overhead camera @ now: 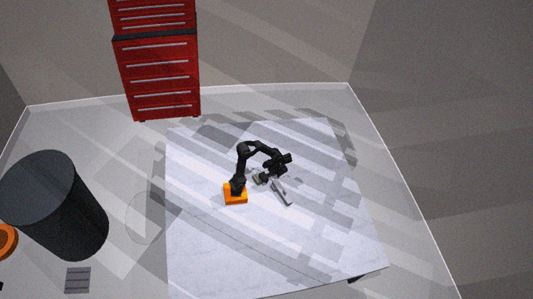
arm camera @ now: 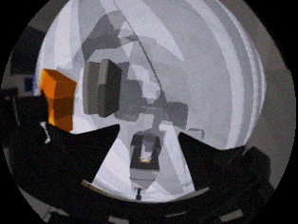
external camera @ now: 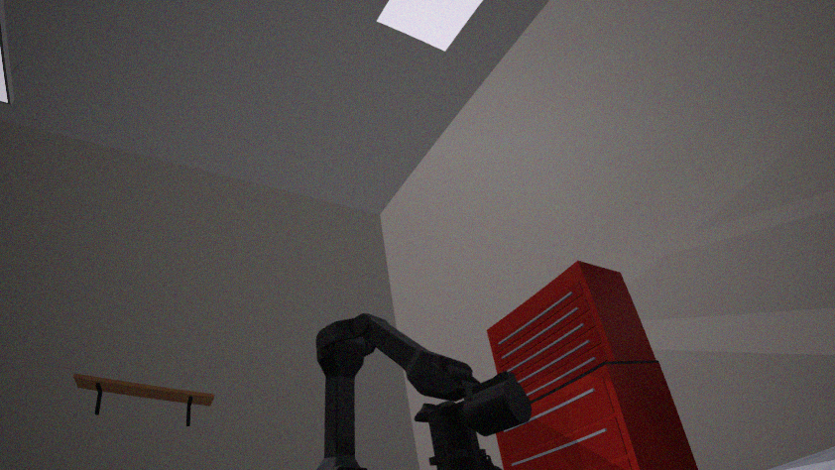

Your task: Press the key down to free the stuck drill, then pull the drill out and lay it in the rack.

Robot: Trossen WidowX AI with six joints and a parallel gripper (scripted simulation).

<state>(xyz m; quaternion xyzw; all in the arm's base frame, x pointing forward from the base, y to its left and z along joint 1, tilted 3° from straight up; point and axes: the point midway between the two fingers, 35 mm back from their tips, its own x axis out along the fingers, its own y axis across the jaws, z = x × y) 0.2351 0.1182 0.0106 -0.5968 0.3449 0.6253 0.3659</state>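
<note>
My gripper (overhead camera: 270,176) (arm camera: 149,131) is open and empty, fingers spread above the table. A long grey fixture (overhead camera: 281,194) (arm camera: 143,175) lies on the table; in the wrist view it shows between and beyond the fingers, with a dark recess and a small bright part. A thin dark pin (arm camera: 139,194) shows at its lower end; I cannot tell whether this is the drill or the key. A small grey block with two upright plates (overhead camera: 256,179) (arm camera: 109,88), apparently the rack, stands to the left of the fixture in the wrist view. The fingertips are below the exterior view.
The arm's orange base (overhead camera: 235,195) (arm camera: 61,102) stands on the white table (overhead camera: 241,267), to the left of the grey block in the wrist view. A red tool cabinet (overhead camera: 158,37) (external camera: 643,350) and a dark barrel (overhead camera: 61,207) stand off the table.
</note>
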